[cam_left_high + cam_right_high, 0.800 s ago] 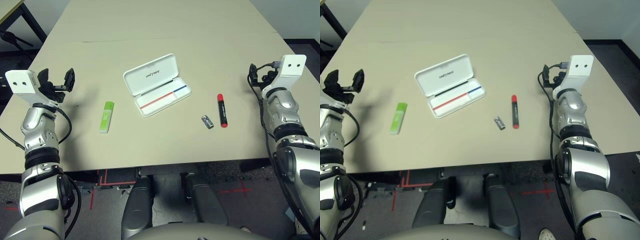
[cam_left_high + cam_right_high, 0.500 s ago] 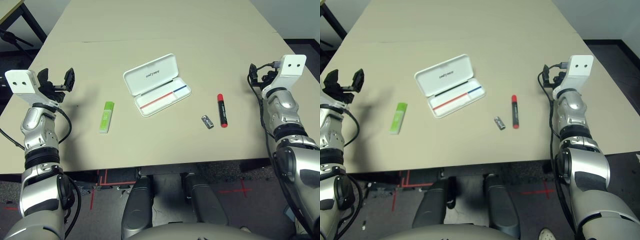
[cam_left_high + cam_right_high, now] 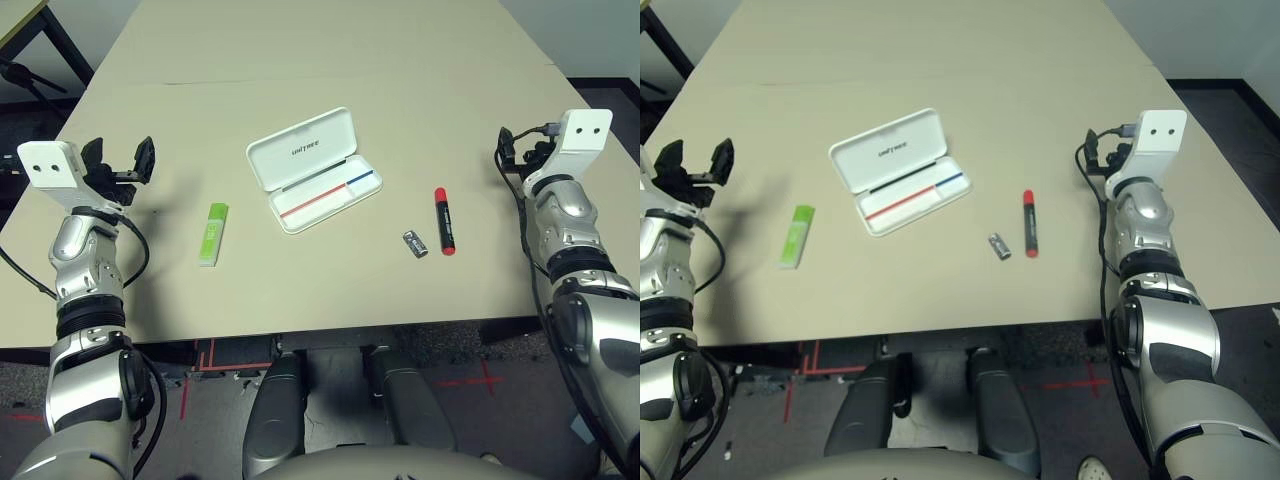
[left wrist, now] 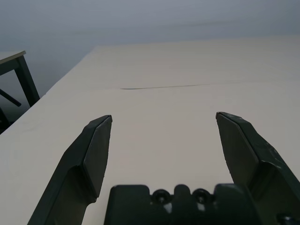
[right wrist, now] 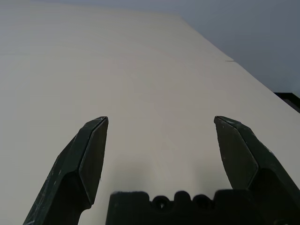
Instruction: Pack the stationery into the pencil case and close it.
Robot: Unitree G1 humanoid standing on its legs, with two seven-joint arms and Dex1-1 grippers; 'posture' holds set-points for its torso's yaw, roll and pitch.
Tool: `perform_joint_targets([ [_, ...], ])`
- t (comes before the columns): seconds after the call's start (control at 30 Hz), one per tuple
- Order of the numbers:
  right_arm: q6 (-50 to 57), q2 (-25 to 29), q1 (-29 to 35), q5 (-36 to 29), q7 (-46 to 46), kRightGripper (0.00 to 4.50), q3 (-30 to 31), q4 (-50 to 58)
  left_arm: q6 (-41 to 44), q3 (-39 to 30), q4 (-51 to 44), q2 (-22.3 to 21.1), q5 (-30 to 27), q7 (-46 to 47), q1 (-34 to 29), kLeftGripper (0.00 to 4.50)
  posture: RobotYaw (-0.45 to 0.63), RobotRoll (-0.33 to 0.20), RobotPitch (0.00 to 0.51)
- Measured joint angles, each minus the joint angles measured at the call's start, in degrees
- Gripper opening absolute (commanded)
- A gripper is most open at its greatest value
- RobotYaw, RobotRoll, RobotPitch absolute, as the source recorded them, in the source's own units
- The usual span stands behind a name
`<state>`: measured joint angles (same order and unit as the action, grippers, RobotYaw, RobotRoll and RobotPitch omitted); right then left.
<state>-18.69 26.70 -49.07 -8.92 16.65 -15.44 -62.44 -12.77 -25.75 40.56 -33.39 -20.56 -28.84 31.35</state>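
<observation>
The white pencil case [image 3: 300, 150] lies open at the table's middle, its "UNITREE" lid tilted back and the red-and-blue stripe showing on its tray [image 3: 328, 197]. Left of it lies the bright-green stick [image 3: 212, 234]. To the case's right are a tiny dark-grey piece [image 3: 415, 243] and the red marker [image 3: 444, 220] with its red cap pointing away from me. My left gripper [image 3: 120, 152] hovers open near the table's left edge, well left of the green stick. At the right edge my right gripper [image 3: 512, 150] is raised; its fingers stand wide apart [image 5: 159, 121] over bare tabletop. Neither holds anything.
The beige table [image 3: 330, 60] stretches far back, with a thin seam [image 4: 164, 86] across it. Its front edge [image 3: 300, 330] runs close to my body. A second table's dark legs [image 3: 40, 70] stand off the far left corner.
My left gripper has shifted slightly to the right, toward the table's middle. The right arm and the items have not moved.
</observation>
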Motion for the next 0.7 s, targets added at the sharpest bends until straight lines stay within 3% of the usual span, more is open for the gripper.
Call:
perform_joint_targets([
  [0.2, 6.8, -1.22, 0.25, -0.06, 12.7, 4.5, 4.18, 6.09, 0.21, -0.61, -0.56, -1.85, -0.28, -1.5, -1.85, 4.46, 0.06, 0.0, 0.168],
  [0.43, 17.54, 3.38, 7.13, -0.23, 31.77, 4.5, 11.23, 22.47, 3.11, -0.47, -3.19, -3.78, -0.91, -5.7, -3.11, 4.46, 0.05, 0.0, 0.158],
  [0.7, 25.37, 8.03, 12.59, -0.31, 40.83, 4.5, 14.97, 35.55, 11.32, 4.76, -15.11, -4.06, -2.27, -14.28, -7.27, 4.46, 0.03, 0.0, 0.159],
])
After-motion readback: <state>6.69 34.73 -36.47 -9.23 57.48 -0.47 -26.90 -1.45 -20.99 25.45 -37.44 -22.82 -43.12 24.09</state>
